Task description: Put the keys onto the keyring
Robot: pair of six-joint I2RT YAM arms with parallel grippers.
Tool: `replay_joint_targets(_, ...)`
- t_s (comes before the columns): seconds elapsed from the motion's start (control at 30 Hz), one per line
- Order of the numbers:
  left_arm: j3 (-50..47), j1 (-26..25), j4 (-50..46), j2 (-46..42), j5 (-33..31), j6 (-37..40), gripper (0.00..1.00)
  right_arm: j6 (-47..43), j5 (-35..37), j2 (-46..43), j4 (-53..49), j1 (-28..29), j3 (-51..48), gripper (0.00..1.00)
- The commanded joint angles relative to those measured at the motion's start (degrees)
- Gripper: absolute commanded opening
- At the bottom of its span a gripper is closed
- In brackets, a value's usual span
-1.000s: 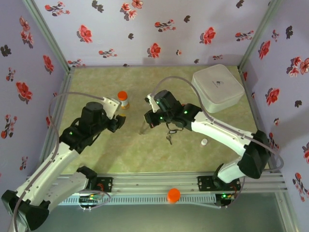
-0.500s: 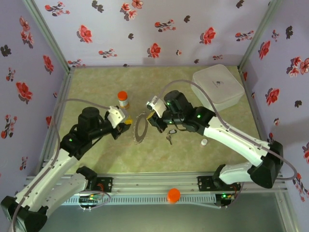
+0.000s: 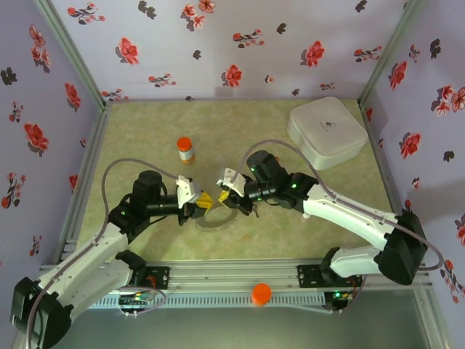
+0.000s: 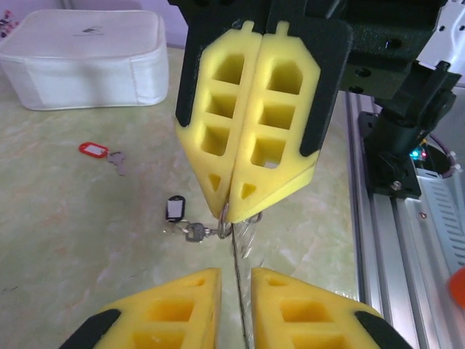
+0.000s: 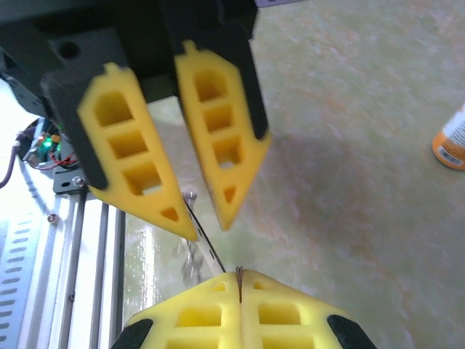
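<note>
My right gripper (image 3: 224,195) is shut on the keyring (image 3: 218,220), a thin dark ring seen edge-on in the left wrist view (image 4: 235,254). There its yellow fingers (image 4: 251,109) pinch the ring's far rim. A key with a dark, white-labelled tag (image 4: 174,209) lies on the table beyond that pinch. The red-tagged key (image 4: 94,150) lies apart on the table. My left gripper (image 4: 235,273) faces the right one with its jaws a little apart on either side of the ring's near rim. In the right wrist view the ring (image 5: 214,256) runs from my shut right gripper (image 5: 239,275) up between the left fingers (image 5: 218,145).
A white box (image 3: 327,132) sits at the back right and shows as well in the left wrist view (image 4: 83,51). The orange-capped bottle (image 3: 185,150) stands behind the left arm. The metal rail (image 3: 240,275) edges the table just in front of both grippers.
Both grippers have come toward the near edge and met nose to nose. The keyring has moved toward the near edge with the right gripper. My left jaws have narrowed around the ring's rim.
</note>
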Motion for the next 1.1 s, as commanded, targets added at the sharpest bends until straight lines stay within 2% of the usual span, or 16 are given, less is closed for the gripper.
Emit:
replay_joint_targets(0.0,1.45,-0.32,-1.06,1.42,2.85,4.63,0.2,-3.1,-4.79,-0.01,4.39,0.09,-0.02,0.0)
replay_joint_targets(0.17,0.52,-0.37,1.09,2.58,2.83,5.38,0.19,-6.17,-5.39,0.83,1.3,0.41,1.31,0.0)
replay_joint_targets(0.33,-0.51,-0.32,3.02,1.73,4.61,3.88,0.2,-10.77,-2.27,2.24,-4.07,0.95,3.87,0.0)
replay_joint_targets(0.47,-1.6,-0.32,9.78,0.58,8.12,-2.71,0.2,-12.42,2.54,3.17,-6.77,0.95,5.4,0.0)
replay_joint_targets(0.53,-2.17,-0.33,13.22,0.74,9.04,-5.24,0.2,-12.7,2.43,3.25,-7.51,1.01,5.85,0.0)
replay_joint_targets(0.6,-1.82,-0.32,12.37,1.31,9.03,-4.0,0.18,-12.6,0.95,3.06,-7.43,0.98,5.93,0.0)
replay_joint_targets(0.7,-1.0,-0.23,6.21,1.99,6.59,1.95,0.14,-12.18,-0.81,2.4,-6.55,0.99,5.36,0.0)
replay_joint_targets(0.77,-1.21,-0.23,4.13,2.0,4.59,4.73,0.15,-12.06,-1.17,1.99,-5.82,1.0,4.7,0.0)
replay_joint_targets(1.07,-2.62,-0.23,5.66,2.56,4.13,4.94,0.17,-9.28,-3.28,1.89,-0.58,1.44,2.9,0.0)
